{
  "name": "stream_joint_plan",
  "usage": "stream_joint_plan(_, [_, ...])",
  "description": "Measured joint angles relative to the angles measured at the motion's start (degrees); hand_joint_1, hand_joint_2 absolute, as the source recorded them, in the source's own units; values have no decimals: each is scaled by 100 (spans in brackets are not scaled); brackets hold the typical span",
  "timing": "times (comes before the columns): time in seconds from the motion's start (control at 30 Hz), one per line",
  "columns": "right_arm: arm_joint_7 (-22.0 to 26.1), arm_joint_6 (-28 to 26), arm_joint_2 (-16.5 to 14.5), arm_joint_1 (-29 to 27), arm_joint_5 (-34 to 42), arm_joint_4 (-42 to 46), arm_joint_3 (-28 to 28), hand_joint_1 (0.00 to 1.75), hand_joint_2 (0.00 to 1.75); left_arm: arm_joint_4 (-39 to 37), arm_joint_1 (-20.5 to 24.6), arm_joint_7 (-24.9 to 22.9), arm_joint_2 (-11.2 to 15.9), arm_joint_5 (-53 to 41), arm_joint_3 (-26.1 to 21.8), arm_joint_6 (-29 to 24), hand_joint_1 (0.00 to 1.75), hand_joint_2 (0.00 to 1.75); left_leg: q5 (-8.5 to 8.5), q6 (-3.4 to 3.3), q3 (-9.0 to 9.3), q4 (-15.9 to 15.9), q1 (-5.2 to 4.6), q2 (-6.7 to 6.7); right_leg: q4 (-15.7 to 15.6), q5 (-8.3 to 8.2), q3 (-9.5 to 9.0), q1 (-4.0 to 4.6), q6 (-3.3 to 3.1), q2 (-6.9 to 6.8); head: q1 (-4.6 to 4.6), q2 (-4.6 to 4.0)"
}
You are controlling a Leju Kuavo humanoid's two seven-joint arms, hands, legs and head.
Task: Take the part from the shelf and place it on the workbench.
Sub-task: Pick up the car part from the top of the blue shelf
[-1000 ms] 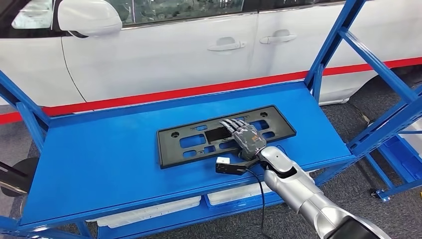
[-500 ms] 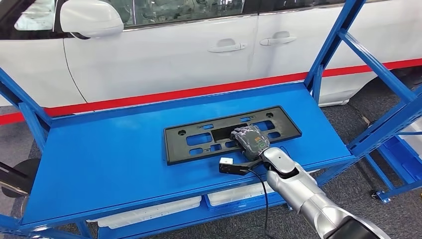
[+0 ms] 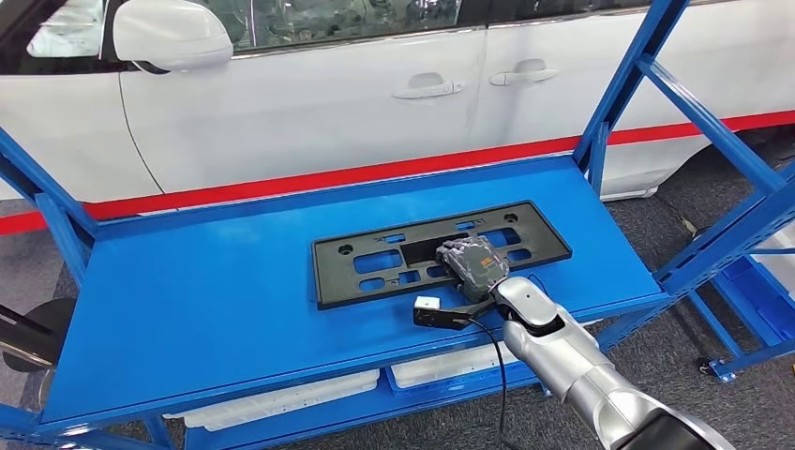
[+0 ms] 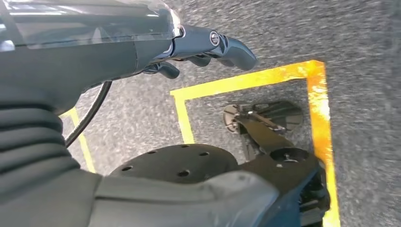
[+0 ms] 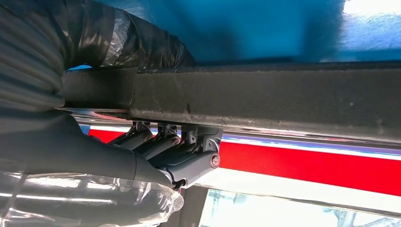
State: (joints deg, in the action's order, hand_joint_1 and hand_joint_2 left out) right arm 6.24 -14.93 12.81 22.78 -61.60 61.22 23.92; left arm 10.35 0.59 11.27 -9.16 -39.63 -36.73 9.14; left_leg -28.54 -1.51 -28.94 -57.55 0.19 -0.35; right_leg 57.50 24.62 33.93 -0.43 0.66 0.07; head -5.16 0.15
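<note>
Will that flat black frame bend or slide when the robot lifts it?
The black frame looks thin with many cutouts, so probably light and stiff with some flex. Held near the middle of its near edge by the right robot hand, its ends may sag. The blue shelf looks smooth; it may slide.

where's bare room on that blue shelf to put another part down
The widest bare patch of the blue shelf lies between its left posts and the black part. A thinner bare strip runs behind the part, toward the white car. Near the front right it is crowded: the right hand grips the part there.
</note>
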Motion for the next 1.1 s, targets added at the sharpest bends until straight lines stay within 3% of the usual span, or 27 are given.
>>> stream_joint_plan(0.3, [46,-202,128,-274,22,562,-115,175,175,0,10,-44,2,12,-163,19,0,175,-1,1,-14,0,0,0,0,0,11,-1,0,0,0,0])
stream_joint_plan(0.63, [117,61,782,-416,290,2257,-463,175,175,-1,8,20,2,-64,-268,30,0,175,-6,-2,-24,-7,-4,0,-4,0,26,-5,4,1,0,0])
stream_joint_plan(0.73, [153,62,937,-475,281,2586,-529,175,175,-1,7,20,2,-93,-280,30,0,175,-12,-54,-43,-37,-29,0,-32,-25,20,-38,47,-4,0,0])
stream_joint_plan(0.83, [191,52,1068,-526,213,2833,-565,175,175,-1,16,20,-4,-115,-283,31,0,175,124,-126,-8,101,15,22,13,28,39,-28,106,1,-1,0])
stream_joint_plan(0.9, [213,48,1144,-559,163,2927,-572,175,175,-1,29,20,-9,-135,-283,32,0,175,201,-163,-5,186,50,44,456,358,218,-46,147,0,-2,0])
stream_joint_plan(0.97, [220,47,1194,-614,113,2972,-574,175,175,-1,33,20,-9,-157,-283,35,0,175,219,-168,-44,184,56,46,1195,725,518,-90,203,-1,-1,0])
stream_joint_plan(1.0, [220,47,1209,-649,82,2981,-574,175,175,-1,32,20,-9,-163,-283,36,0,175,221,-161,-64,169,62,46,1437,784,607,-123,236,-2,-1,0])
stream_joint_plan(1.03, [220,45,1224,-681,49,2989,-574,175,175,-1,33,20,-9,-166,-284,37,0,175,219,-147,-86,144,76,46,1470,727,599,-159,273,-4,-1,0])
stream_joint_plan(1.1, [218,39,1251,-716,-7,3012,-574,175,175,-1,38,20,-8,-168,-285,38,0,175,185,-83,-139,47,122,44,902,387,286,-244,371,-16,-1,0])
